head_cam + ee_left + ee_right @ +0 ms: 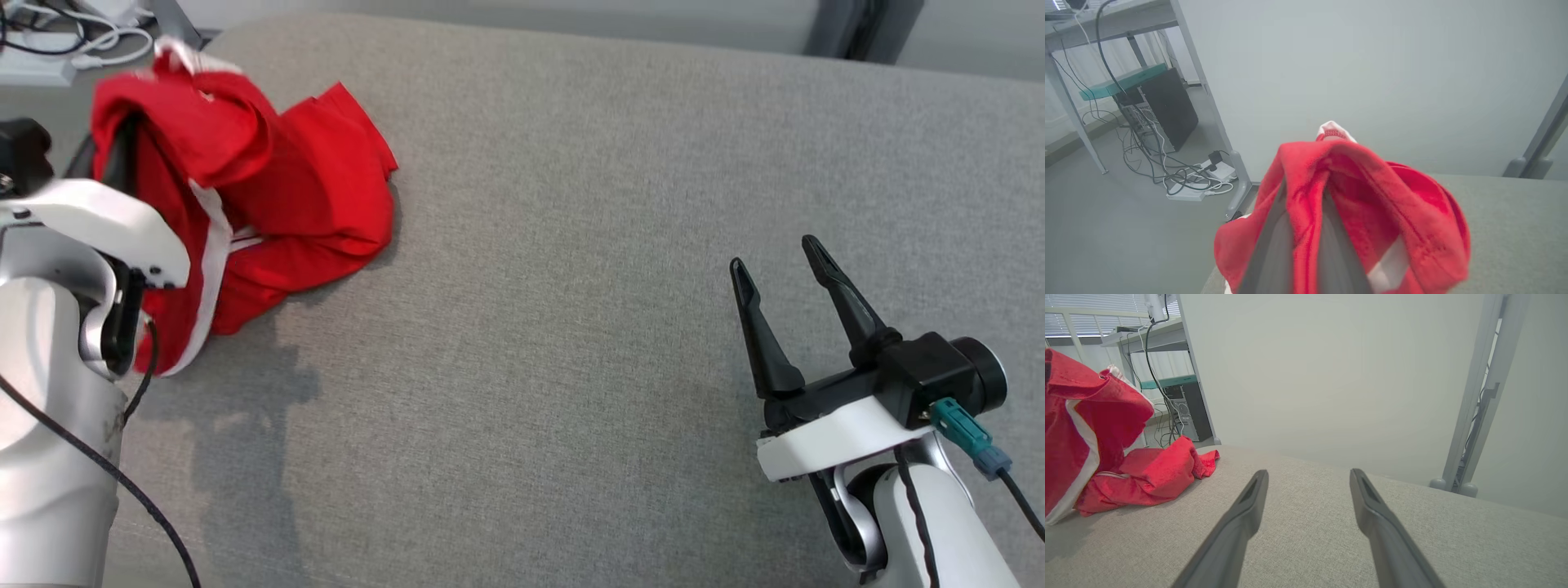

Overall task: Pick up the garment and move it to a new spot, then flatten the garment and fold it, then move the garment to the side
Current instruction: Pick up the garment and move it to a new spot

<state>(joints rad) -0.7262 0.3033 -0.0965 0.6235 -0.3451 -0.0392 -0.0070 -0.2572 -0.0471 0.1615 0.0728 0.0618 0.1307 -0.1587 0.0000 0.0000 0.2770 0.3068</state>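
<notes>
Left end effector [1305, 212] tips hidden by garment [1412, 196]; fingers [1274, 249] v. blurry.

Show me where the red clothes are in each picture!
Head view: red garment at upper left, heaped on the grey cushion.
Left wrist view: garment at bottom middle, very close.
Right wrist view: garment at left edge, partly lifted.
Shared landmark: the grey cushion under it.

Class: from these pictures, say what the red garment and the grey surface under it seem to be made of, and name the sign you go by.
Red garment: soft matt cloth, possibly knit, white trim; it crumples and drapes in folds.
Grey surface: seemingly matt woven fabric over padding; fine weave grain shows, far edge rounded.
</notes>
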